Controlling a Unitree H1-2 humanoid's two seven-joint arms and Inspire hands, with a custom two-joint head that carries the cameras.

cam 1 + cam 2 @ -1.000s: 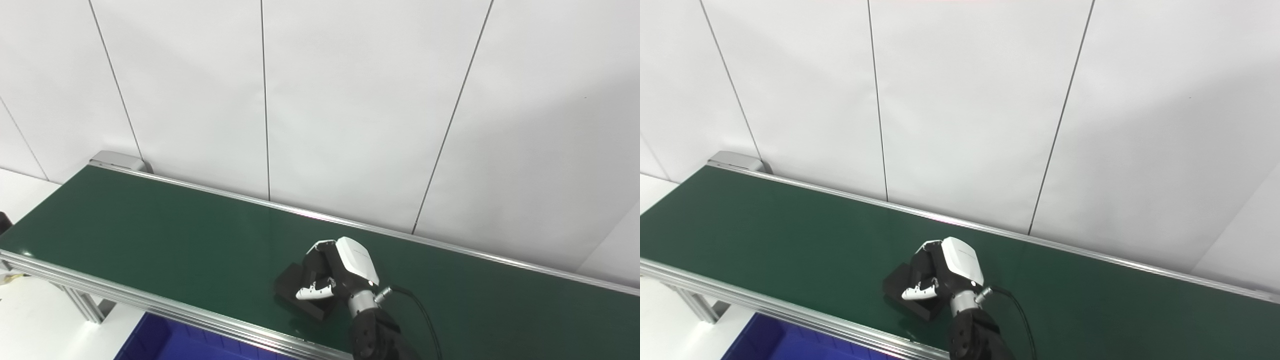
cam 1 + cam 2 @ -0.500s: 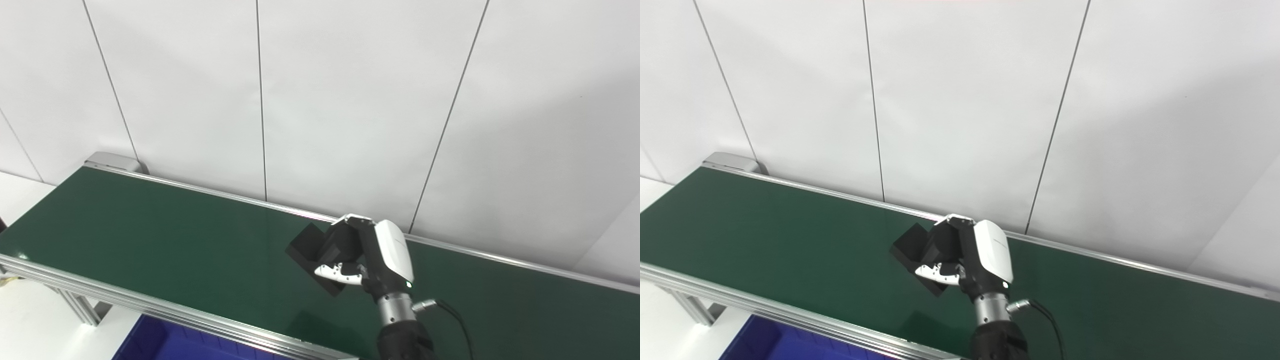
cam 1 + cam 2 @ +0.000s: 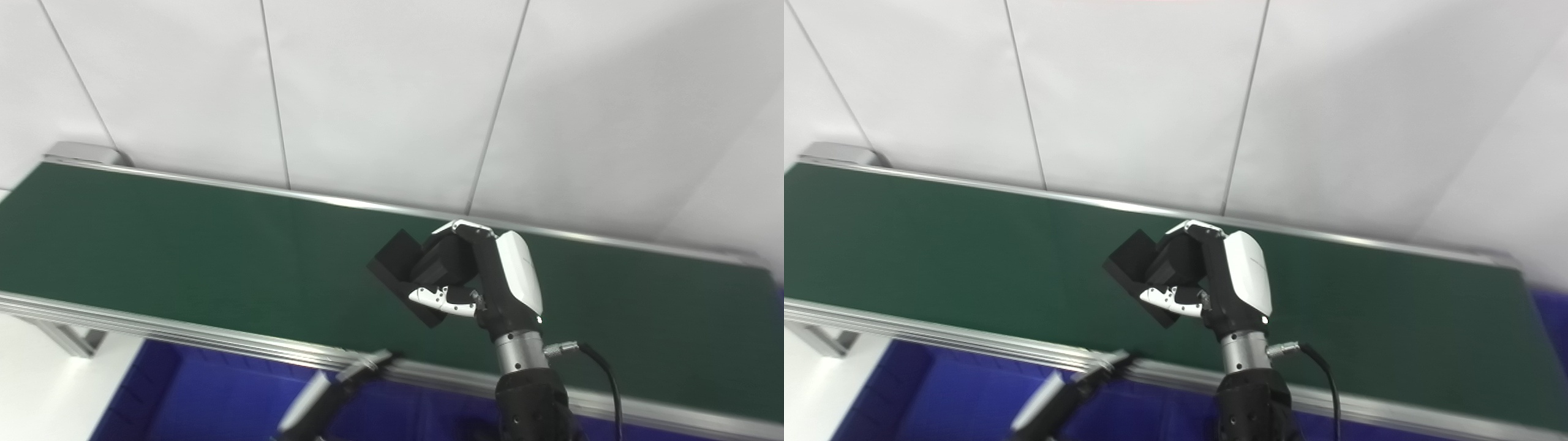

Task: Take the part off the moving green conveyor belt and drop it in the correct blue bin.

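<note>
The right hand (image 3: 484, 282) is raised above the green conveyor belt (image 3: 184, 245), its wrist rising from the bottom edge of the picture and its white back shell turned to the right. Its fingers (image 3: 456, 245) curl over from above and its white-tipped thumb (image 3: 438, 298) presses in from below, so the hand is closed around the black part (image 3: 398, 266). The part is a dark, blocky piece held tilted, with one corner pointing up and to the left. It juts out to the left of the palm, so that most of its visible body lies on the hand's left side, while the inner end is hidden between fingers and thumb. It is clear of the belt, held in the air over the belt's middle stretch. A black cable (image 3: 603, 373) loops away from the wrist to the right.

Below the belt's near aluminium rail (image 3: 184, 334) lies the blue bin (image 3: 184, 398), its inside showing along the bottom of the picture. The part is above and beyond the rail, not over the bin.

The left hand (image 3: 343, 383) enters blurred at the bottom, near the rail, over the bin. Its fingers are spread. It is well apart from the part.

Behind the belt stands a white panelled wall (image 3: 380, 92).
</note>
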